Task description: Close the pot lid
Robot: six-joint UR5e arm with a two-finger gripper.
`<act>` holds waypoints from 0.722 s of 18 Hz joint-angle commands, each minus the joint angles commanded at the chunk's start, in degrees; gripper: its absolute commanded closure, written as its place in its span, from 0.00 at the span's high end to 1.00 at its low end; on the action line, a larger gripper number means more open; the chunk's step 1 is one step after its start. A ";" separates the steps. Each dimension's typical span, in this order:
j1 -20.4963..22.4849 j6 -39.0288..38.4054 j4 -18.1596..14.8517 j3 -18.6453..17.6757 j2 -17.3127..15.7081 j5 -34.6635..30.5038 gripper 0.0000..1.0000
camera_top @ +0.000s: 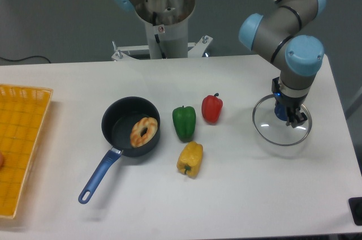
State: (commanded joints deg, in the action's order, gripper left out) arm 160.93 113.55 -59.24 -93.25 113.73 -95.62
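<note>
The pot (130,121), a dark navy saucepan with a long blue handle (99,176), stands uncovered at the table's left-centre with a bagel-like ring (143,131) inside. Far to the right is the pot lid (266,128), a clear glass disc with a metal rim. My gripper (289,116) comes down on its middle, fingers closed around the blue knob (279,112). The lid hangs above the table surface.
A green pepper (184,121), a red pepper (212,108) and a yellow pepper (190,158) lie between the pot and the lid. A yellow basket (22,138) is at the left edge. The robot base (164,22) stands behind the table.
</note>
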 joint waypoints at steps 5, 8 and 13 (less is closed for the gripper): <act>-1.05 -2.10 0.00 -1.41 -0.70 0.00 0.59; -2.20 -3.60 -1.40 -2.28 -2.02 -0.26 0.59; -3.16 -5.62 -5.27 -2.55 -4.48 0.09 0.59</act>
State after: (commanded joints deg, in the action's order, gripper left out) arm 157.76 107.93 -64.50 -95.80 109.25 -95.54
